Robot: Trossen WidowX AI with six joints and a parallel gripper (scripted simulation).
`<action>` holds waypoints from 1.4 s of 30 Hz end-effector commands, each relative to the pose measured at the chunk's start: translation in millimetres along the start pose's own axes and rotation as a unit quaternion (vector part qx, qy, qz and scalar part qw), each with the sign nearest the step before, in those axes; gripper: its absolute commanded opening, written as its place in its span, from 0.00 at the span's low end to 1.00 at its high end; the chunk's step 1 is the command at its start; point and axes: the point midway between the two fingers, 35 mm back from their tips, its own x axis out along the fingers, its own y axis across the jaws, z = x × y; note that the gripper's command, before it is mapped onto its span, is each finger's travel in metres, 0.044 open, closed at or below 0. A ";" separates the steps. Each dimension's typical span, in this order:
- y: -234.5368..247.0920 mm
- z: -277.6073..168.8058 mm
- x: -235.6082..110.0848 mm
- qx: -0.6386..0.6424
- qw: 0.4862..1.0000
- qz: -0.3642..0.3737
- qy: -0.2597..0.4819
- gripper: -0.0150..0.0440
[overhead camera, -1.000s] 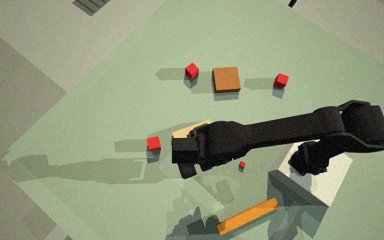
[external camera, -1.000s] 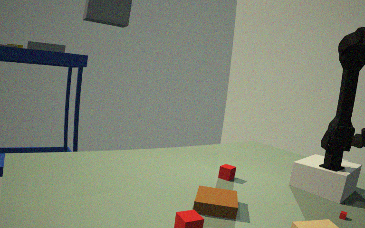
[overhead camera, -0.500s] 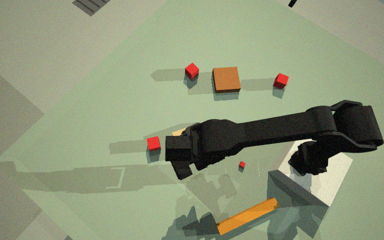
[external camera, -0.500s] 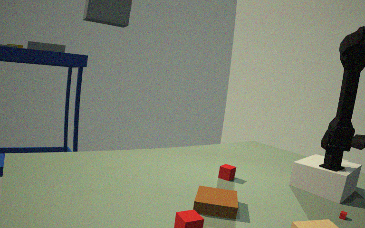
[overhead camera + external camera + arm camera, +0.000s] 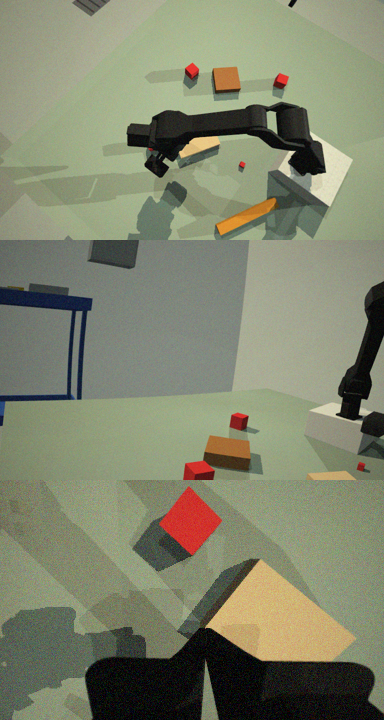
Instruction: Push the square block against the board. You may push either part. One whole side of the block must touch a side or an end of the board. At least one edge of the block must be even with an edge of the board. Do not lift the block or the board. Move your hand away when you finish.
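I judge the task barely under way: nothing is pushed together yet. Working left to right, my gripper (image 5: 204, 632) sits low near the middle of the worktop (image 5: 84, 113), fingers pinched fully together with nothing between them, ready to act as a blunt pusher. The wrist view shows the tips right at a corner of the tan wedge-shaped block (image 5: 199, 144); I cannot tell whether they are touching it. This block is not the task's own, though it is the one I am working at. It lies flat in the middle of the worktop, half under my forearm. The orange board (image 5: 246, 216) lies well apart from it, toward the near edge and to the right, turned at an angle. So the whole closing push, the squaring of one edge and the withdrawal are all left.

A red cube (image 5: 191, 520) stands just beyond the tan block's corner, close to my wrist. Toward the far edge the task's square brown block (image 5: 226, 79) sits between two more red cubes (image 5: 191, 70) (image 5: 280, 80), and a tiny red cube (image 5: 242, 164) lies between the tan block and the white plinth (image 5: 334, 175) carrying the arm at the right edge.

The surface is flat pale green, streaked with overlapping shadows. Beyond it I see a blue table (image 5: 45, 300) on the left and plain grey walls meeting at a corner.
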 end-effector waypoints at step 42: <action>-6.5 48.1 83.4 -0.105 0.994 -0.005 0.003 0.25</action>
